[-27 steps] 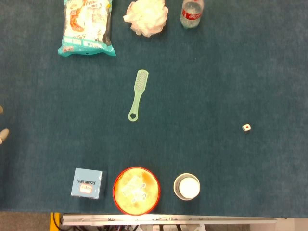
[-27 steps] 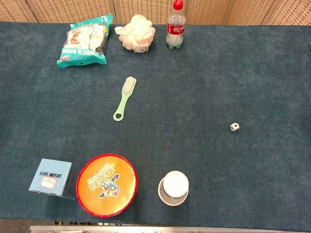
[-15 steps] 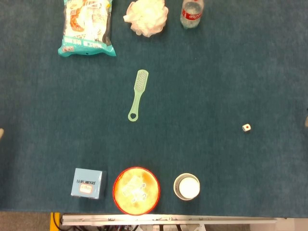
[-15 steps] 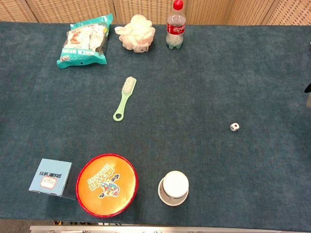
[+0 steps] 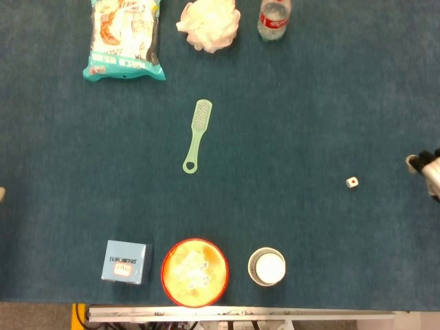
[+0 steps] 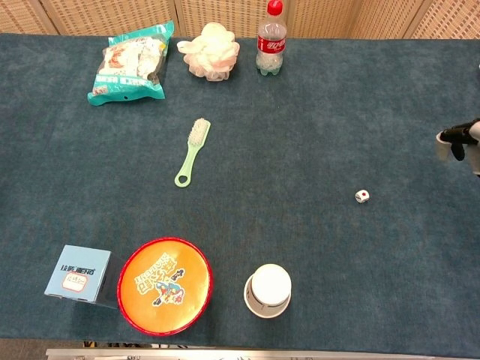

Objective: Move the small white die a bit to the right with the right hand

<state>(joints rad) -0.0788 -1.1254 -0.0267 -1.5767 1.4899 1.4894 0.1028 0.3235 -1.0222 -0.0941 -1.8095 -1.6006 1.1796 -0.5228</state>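
Observation:
The small white die lies alone on the blue cloth, right of centre, with a red dot showing. My right hand pokes in at the right edge, well to the right of the die and apart from it. Only its fingertips show, and nothing is between them. A pale sliver of my left hand shows at the left edge in the head view; its state cannot be read.
A green brush lies mid-table. At the back are a snack bag, a white bath puff and a cola bottle. Near the front edge stand a blue box, a red-rimmed round tin and a white cup.
My right hand has come into view from the right edge, moving leftward toward the die. The left hand has barely moved at the left edge of the head view. The die has not moved.

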